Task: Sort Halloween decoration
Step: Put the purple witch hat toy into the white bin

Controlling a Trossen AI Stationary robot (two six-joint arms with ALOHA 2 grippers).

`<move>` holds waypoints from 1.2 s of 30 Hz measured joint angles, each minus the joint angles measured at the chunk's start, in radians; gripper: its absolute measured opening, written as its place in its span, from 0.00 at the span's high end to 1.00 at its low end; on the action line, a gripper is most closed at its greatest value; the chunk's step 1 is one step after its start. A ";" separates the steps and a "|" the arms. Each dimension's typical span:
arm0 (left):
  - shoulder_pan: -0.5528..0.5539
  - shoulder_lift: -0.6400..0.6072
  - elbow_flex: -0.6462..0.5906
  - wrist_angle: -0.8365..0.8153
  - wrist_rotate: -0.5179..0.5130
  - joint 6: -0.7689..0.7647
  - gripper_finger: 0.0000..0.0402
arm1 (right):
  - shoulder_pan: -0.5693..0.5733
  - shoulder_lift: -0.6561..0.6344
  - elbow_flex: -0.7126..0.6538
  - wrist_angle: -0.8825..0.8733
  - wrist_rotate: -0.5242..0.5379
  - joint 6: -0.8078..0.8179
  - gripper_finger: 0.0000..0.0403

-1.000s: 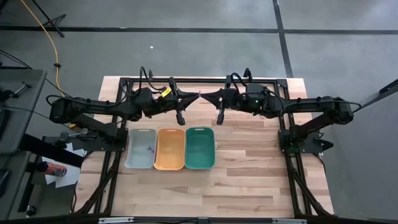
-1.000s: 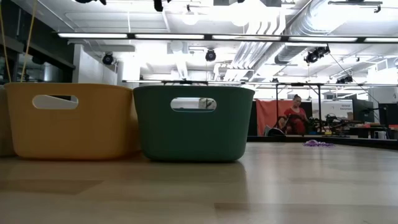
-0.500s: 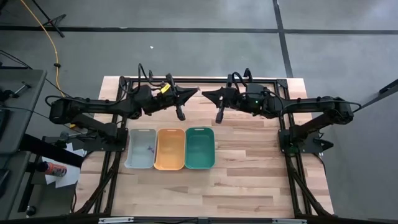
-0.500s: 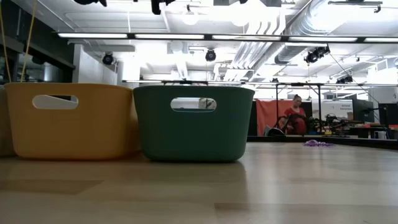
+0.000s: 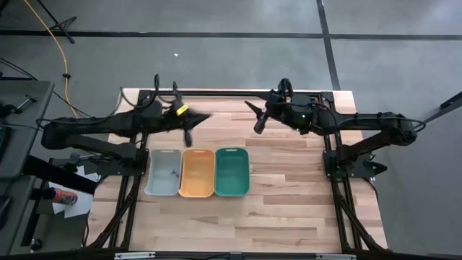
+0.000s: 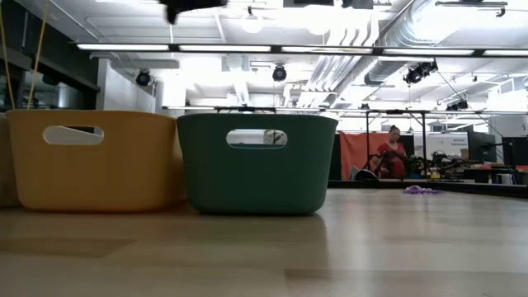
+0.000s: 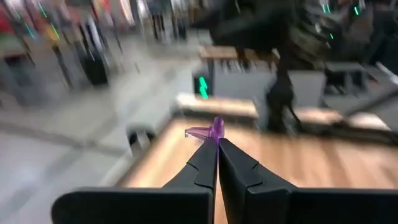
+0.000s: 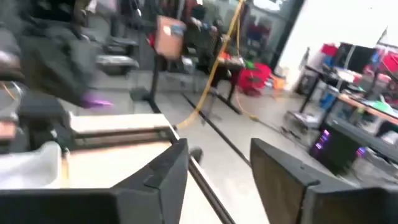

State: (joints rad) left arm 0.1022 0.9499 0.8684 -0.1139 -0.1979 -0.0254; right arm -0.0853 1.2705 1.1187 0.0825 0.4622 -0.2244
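Three trays sit side by side near the middle of the wooden table (image 5: 289, 217): a grey tray (image 5: 163, 172), an orange tray (image 5: 197, 172) and a teal tray (image 5: 232, 172), in that order from the left arm's side to the right arm's. From above, one tiny purple piece (image 5: 174, 173) lies inside the grey one; the orange and teal ones look bare inside. A second purple piece (image 7: 208, 131) is pinched at the very tips of the left gripper (image 7: 217, 144), whose fingers are closed tight on it – only the left wrist camera shows that clearly. It's a small flat irregular shape, long axis running crossways to the fingers, sticking out mostly to one side of the tips. The left gripper (image 5: 189, 133) hangs above the table just behind the gap between the grey and orange trays. The right gripper (image 5: 255, 124) is up behind the teal tray, well apart from the left one; its wrist camera shows the two fingers (image 8: 163, 168) spread wide with nothing between them. The table-level camera only catches the orange and teal trays end-on, plus something purple (image 6: 422, 190) lying far back on the table – too small to tell what it is – and a person (image 6: 391, 153) in red way off in the room.
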 joint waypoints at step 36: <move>-0.520 0.028 -0.138 -1.014 0.109 -1.012 0.76 | -0.099 -0.017 0.000 -0.266 -0.001 0.093 0.52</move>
State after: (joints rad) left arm -0.4174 0.9781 0.7306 -1.1275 -0.0893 -1.0373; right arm -0.1841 1.2533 1.1187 -0.1837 0.4614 -0.1312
